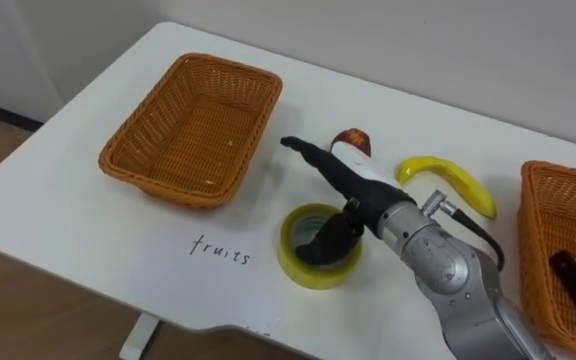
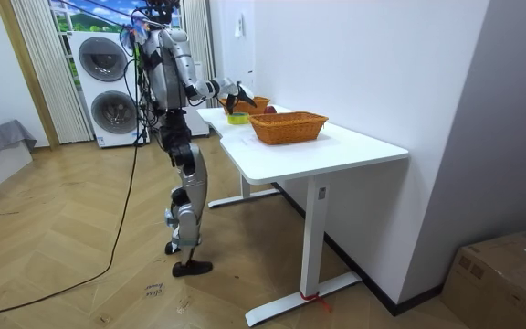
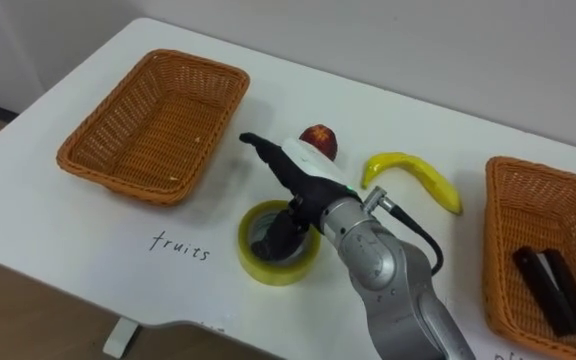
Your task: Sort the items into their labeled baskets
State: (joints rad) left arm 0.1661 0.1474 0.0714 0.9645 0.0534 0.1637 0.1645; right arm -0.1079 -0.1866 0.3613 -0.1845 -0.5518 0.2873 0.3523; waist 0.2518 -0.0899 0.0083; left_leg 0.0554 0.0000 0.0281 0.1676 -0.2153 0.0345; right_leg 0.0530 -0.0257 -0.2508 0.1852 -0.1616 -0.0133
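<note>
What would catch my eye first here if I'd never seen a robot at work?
The robot's right hand reaches over a yellow tape roll at mid-table. Behind it lie a red apple and a banana. An empty wicker basket stands at the left, with a handwritten label before it.

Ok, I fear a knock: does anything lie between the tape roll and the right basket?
Nothing on the table does. The banana lies further back, off that line; the right hand is at the tape roll.
</note>
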